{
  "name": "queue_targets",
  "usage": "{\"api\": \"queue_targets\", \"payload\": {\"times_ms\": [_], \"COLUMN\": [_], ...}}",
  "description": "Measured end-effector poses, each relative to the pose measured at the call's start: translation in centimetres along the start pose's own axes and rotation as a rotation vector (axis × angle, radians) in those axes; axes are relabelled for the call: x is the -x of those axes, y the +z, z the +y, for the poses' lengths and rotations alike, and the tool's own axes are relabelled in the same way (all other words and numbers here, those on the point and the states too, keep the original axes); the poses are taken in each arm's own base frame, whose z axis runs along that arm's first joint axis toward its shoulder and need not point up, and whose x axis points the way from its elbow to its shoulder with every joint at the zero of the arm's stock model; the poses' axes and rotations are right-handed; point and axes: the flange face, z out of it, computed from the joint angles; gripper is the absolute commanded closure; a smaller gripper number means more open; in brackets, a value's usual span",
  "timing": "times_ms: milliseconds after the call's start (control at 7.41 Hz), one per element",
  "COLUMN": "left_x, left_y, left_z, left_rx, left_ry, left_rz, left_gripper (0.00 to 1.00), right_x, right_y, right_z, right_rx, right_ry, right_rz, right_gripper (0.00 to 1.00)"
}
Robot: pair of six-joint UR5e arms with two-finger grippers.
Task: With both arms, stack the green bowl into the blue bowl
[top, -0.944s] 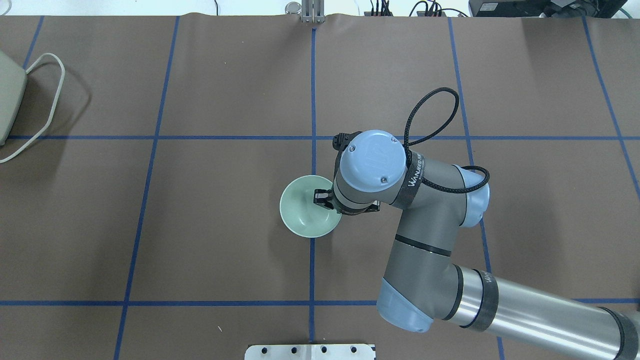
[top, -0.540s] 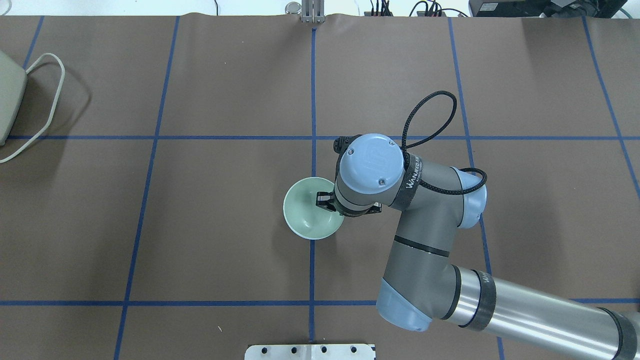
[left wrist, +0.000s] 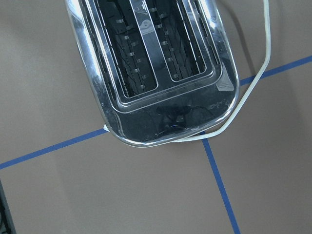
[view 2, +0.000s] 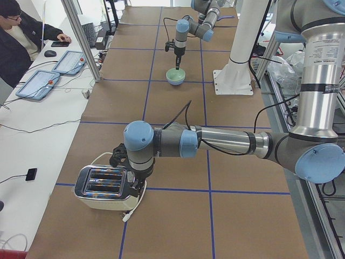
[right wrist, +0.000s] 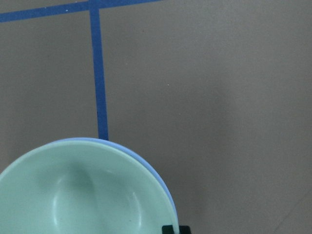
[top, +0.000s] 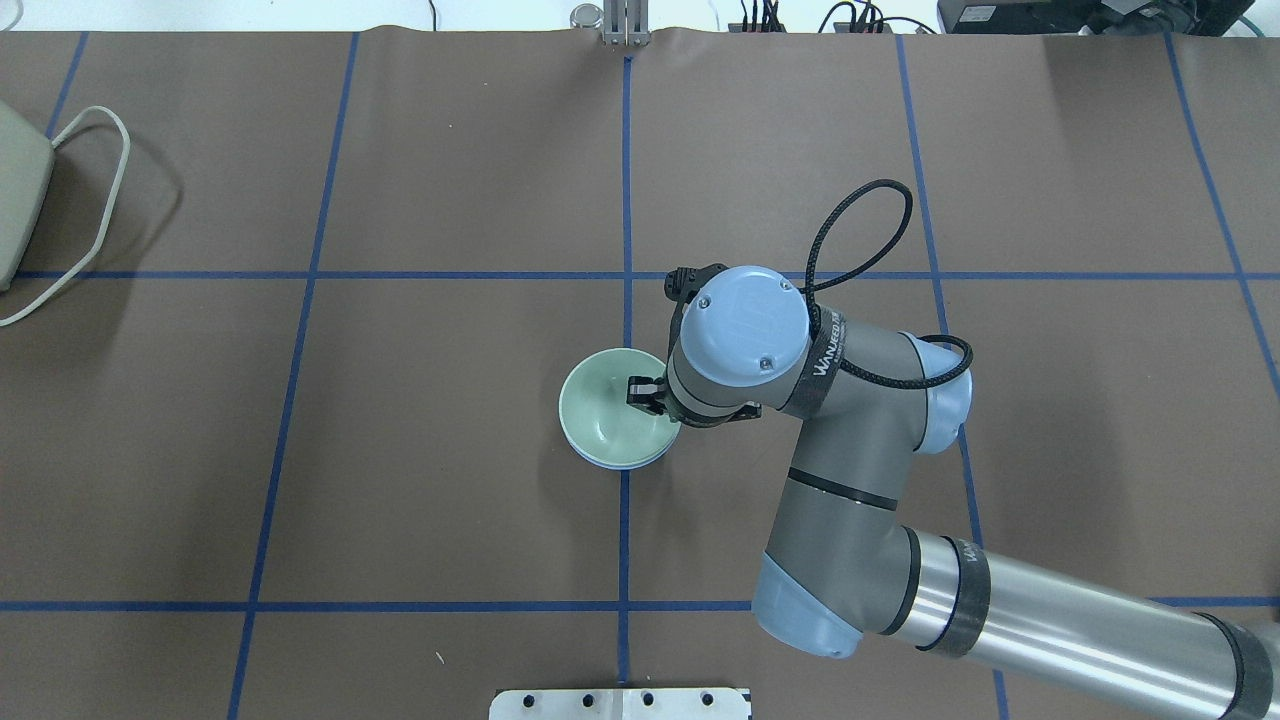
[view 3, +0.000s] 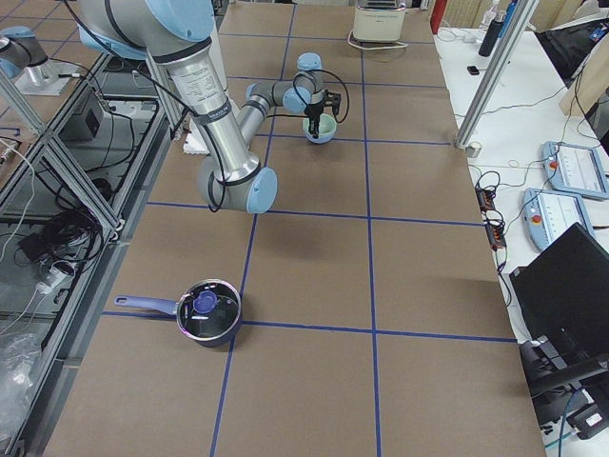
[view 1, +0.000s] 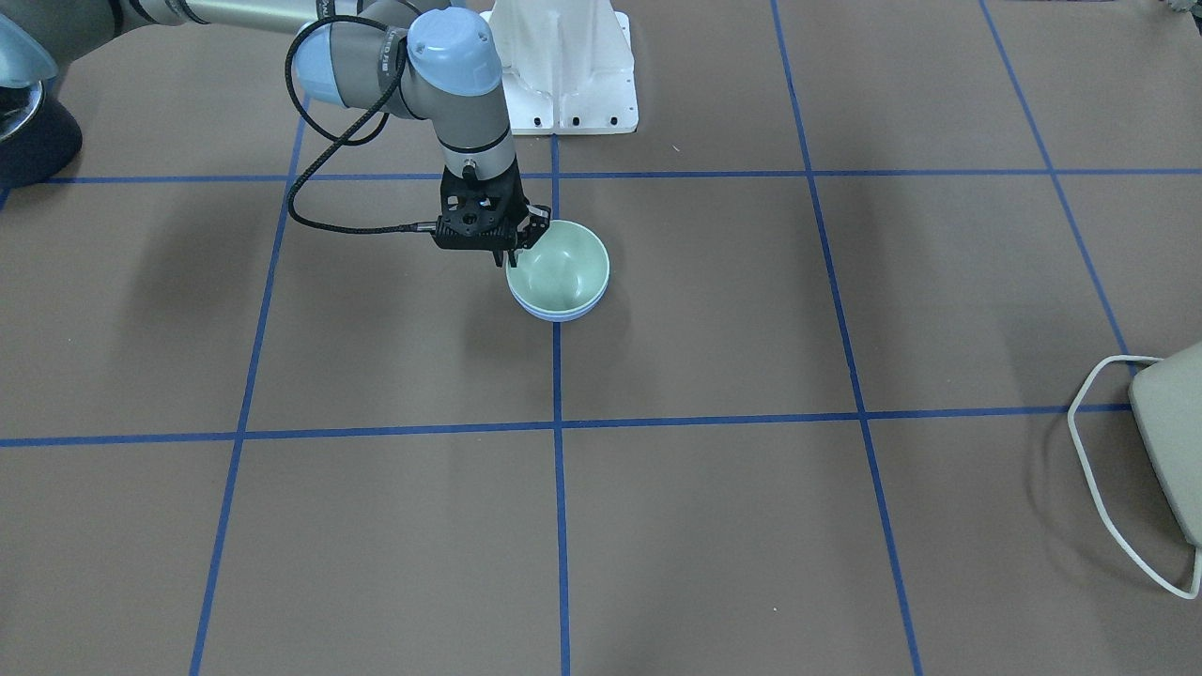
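My right jaws are opening on the rim of the green bowl (view 1: 563, 268), one finger inside, one outside. The bowl sits nested in the blue bowl (view 1: 556, 315), on a blue tape line (view 1: 558, 526) near the middle of the brown worktop (view 1: 751, 526), in front of the white pedestal (view 1: 563, 66). My left jaws hang over a chrome toaster (left wrist: 156, 73) at the worktop's left end; they are wide apart. A saucepan (view 3: 207, 312) stands at the opposite end, and an operator (view 2: 21, 32) sits at a side desk. Half a second ago, from overhead, only green showed; now a thin blue crescent peeks out beneath. The green bowl is pale mint, smooth, deep-sided.
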Motion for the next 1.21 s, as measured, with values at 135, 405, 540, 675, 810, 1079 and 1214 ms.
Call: {"api": "queue_targets", "payload": {"times_ms": [135, 405, 540, 675, 810, 1079, 1214], "left_x": [0.0, 0.3, 0.7, 1.1, 1.0, 0.4, 0.2], "left_y": [0.1, 0.9, 1.8, 2.5, 2.7, 2.4, 2.2], "left_z": [0.0, 1.0, 2.0, 2.9, 3.1, 2.8, 2.7], "left_rx": [0.001, 0.017, 0.033, 0.045, 0.046, 0.031, 0.024], "left_ry": [-0.001, -0.017, -0.034, -0.059, -0.120, -0.244, -0.257], "left_rz": [0.000, 0.007, 0.016, 0.026, 0.034, 0.063, 0.066], "left_gripper": [0.02, 0.02, 0.02, 0.02, 0.02, 0.02, 0.02], "right_x": [-0.5, -3.9, -7.5, -12.1, -17.3, -28.7, -35.5], "right_y": [-0.8, -3.5, -4.9, -6.2, -7.6, -10.3, -11.6], "right_z": [-1.7, -8.2, -12.4, -16.4, -20.2, -24.9, -26.0], "right_rx": [-0.026, -0.057, -0.069, -0.075, -0.062, -0.019, 0.000], "right_ry": [0.016, 0.058, 0.036, -0.012, -0.057, -0.102, -0.126], "right_rz": [-0.002, 0.003, 0.019, 0.041, 0.058, 0.073, 0.081], "right_gripper": [0.00, 0.00, 0.00, 0.00, 0.00, 0.00, 0.00]}}
